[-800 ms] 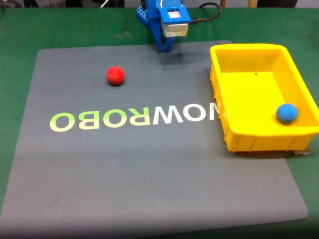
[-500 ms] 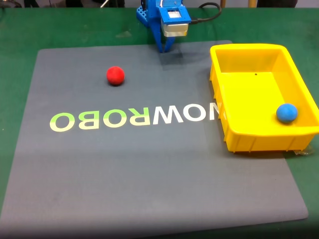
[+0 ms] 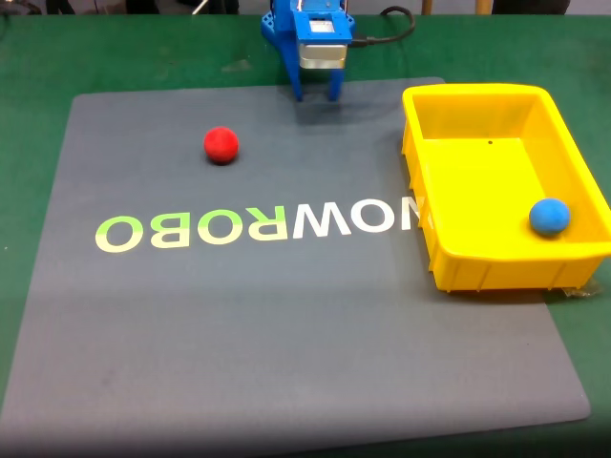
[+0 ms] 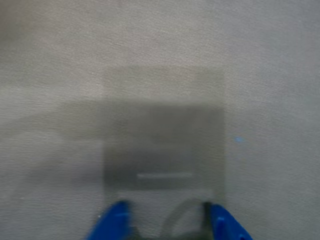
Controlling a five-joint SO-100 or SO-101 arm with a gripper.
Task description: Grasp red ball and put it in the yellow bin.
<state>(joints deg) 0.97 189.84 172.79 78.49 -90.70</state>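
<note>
- In the fixed view the red ball (image 3: 221,145) lies on the grey mat (image 3: 286,315), down and to the left of the claw (image 3: 314,94) and well apart from it, with nothing touching it.
- Pale letters (image 3: 258,227) run across the mat below the ball and below the claw, reading back to front from this side.
- The claw hangs at the top edge of the mat, near the middle of the picture, on the blue arm (image 3: 310,33). Its two blue tips point down at the mat and stand apart with a clear gap between them, holding nothing.
- In the wrist view the claw (image 4: 170,217) shows as two blue tips (image 4: 116,220) at the bottom edge, spread wide, with bare grey mat (image 4: 160,75) and a square shadow between and above them.
- To the right of the claw in the fixed view sits the yellow bin (image 3: 420,191), partly on the mat, its near corner just down and right of the tips.
- A blue ball (image 3: 549,217) rests inside the bin at its lower right, far from the claw.
- Green table (image 3: 143,52) shows around the mat.
</note>
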